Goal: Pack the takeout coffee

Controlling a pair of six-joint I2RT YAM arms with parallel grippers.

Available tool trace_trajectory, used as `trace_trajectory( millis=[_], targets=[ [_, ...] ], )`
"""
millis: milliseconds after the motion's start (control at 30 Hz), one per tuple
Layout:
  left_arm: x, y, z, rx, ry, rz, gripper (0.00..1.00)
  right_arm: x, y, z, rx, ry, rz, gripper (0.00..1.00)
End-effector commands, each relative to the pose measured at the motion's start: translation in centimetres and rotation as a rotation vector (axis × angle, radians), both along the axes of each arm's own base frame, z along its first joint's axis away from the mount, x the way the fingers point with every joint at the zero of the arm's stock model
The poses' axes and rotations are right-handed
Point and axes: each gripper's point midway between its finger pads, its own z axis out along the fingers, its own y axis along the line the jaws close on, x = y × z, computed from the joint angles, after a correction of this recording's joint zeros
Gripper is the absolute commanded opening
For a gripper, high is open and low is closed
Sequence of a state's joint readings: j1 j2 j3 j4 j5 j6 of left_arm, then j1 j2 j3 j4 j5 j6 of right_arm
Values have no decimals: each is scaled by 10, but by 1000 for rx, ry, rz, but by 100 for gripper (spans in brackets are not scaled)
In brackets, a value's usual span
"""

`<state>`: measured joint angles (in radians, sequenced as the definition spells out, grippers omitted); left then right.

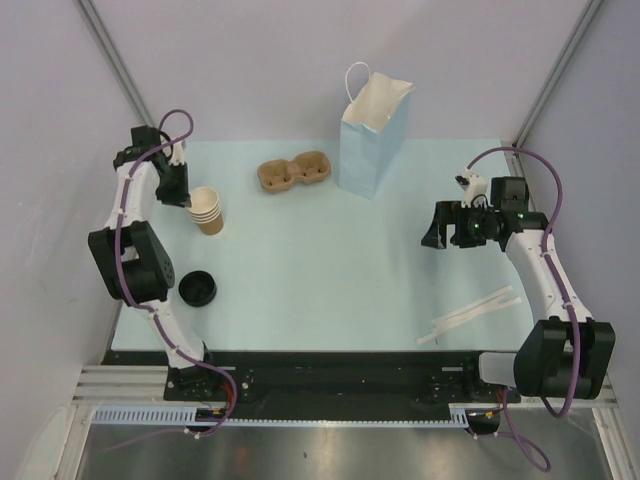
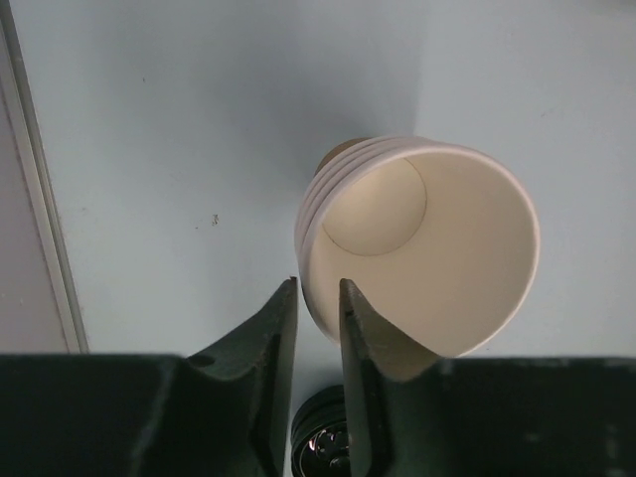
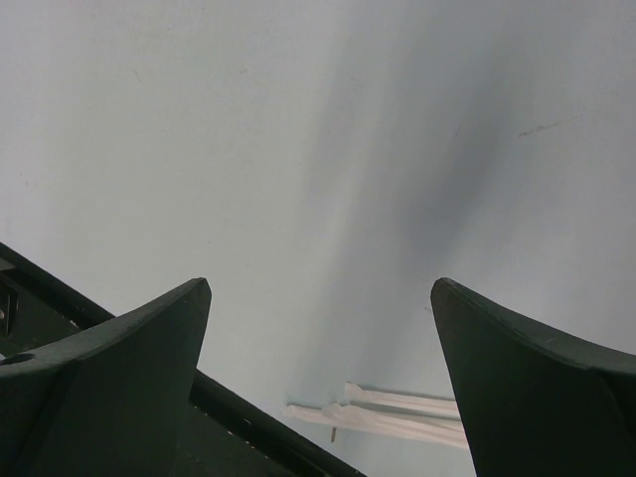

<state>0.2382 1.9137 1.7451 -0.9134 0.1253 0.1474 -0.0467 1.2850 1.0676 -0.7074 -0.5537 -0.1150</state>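
Observation:
No lidded kraft cup, the takeout coffee, shows in any view. A stack of lidless tan cups (image 1: pixel 207 210) with cream insides stands at the left of the pale blue table. My left gripper (image 1: pixel 180 190) is at its left side. In the left wrist view the cups (image 2: pixel 437 248) fill the centre. My left gripper (image 2: pixel 316 288) is closed narrowly over the near rim, one finger inside the top cup and one outside. The blue paper bag (image 1: pixel 372 140) stands open at the back centre. My right gripper (image 1: pixel 437 235) hangs open and empty above bare table at the right, also seen in its wrist view (image 3: pixel 323 288).
A loose black lid (image 1: pixel 197 288) lies at the near left, also below the fingers in the left wrist view (image 2: pixel 323 437). A brown pulp cup carrier (image 1: pixel 293 172) lies left of the bag. White wrapped sticks (image 1: pixel 470 315) lie at the near right (image 3: pixel 388 417).

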Motion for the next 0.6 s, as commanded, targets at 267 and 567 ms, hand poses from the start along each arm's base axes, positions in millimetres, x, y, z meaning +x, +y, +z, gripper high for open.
trace_trajectory(
  millis=[267, 567],
  targets=[
    [1, 5, 39, 31, -69, 25, 0, 8, 1, 3, -2, -34, 3, 100],
    [-13, -17, 78, -39, -134, -45, 0, 8, 5, 2, 4, -31, 17, 100]
  ],
)
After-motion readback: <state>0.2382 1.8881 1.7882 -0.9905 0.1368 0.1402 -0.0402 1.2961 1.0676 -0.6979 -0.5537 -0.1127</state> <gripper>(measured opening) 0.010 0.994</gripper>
